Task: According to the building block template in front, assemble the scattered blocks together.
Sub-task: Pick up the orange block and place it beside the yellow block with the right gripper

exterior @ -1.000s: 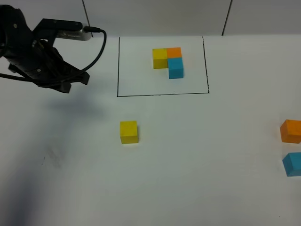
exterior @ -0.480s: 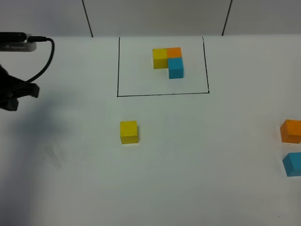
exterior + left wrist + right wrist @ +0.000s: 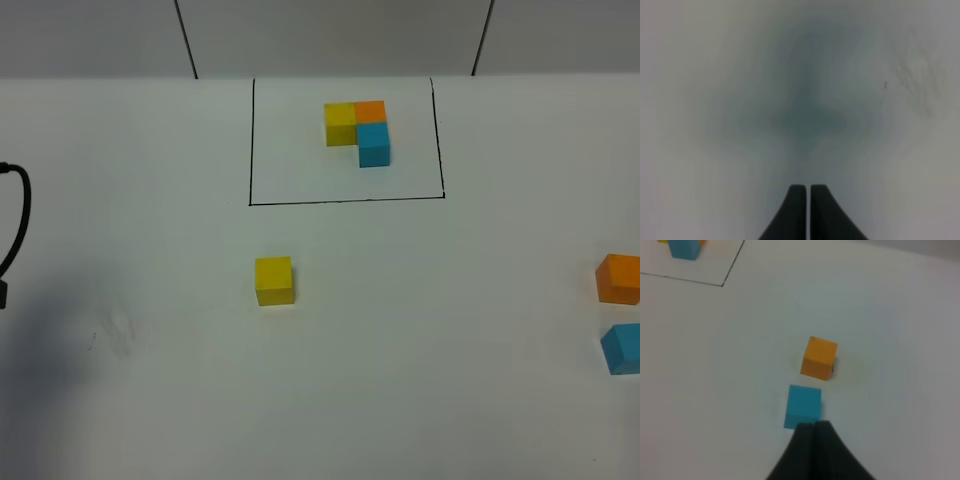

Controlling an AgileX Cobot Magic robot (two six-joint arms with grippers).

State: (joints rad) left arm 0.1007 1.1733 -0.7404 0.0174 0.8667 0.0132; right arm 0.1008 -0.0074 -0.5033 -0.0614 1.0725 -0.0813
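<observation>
Left pincer (image 3: 807,188), clenched, now outside overhead view; right pincer (image 3: 814,425) clenched beside blue cube (image 3: 803,405)

The left claw (image 3: 807,189) has withdrawn leftward out of the high view, leaving its cable (image 3: 22,212).

Bright, even light; soft grey shadow (image 3: 40,340) low-left; left wrist view hazy

The building block template (image 3: 358,128) sits at 12 o'clock on the table inside a thin black rectangle (image 3: 345,201): its orange cube has the yellow one touching at 9 o'clock and the blue one at 6 o'clock, forming an L. The loose yellow cube (image 3: 273,280) lies flat at 7 o'clock from the template, outside the frame. Well apart at 4 o'clock, the orange cube (image 3: 619,278) has the light blue cube (image 3: 622,348) near it at 6 o'clock, not touching.
</observation>
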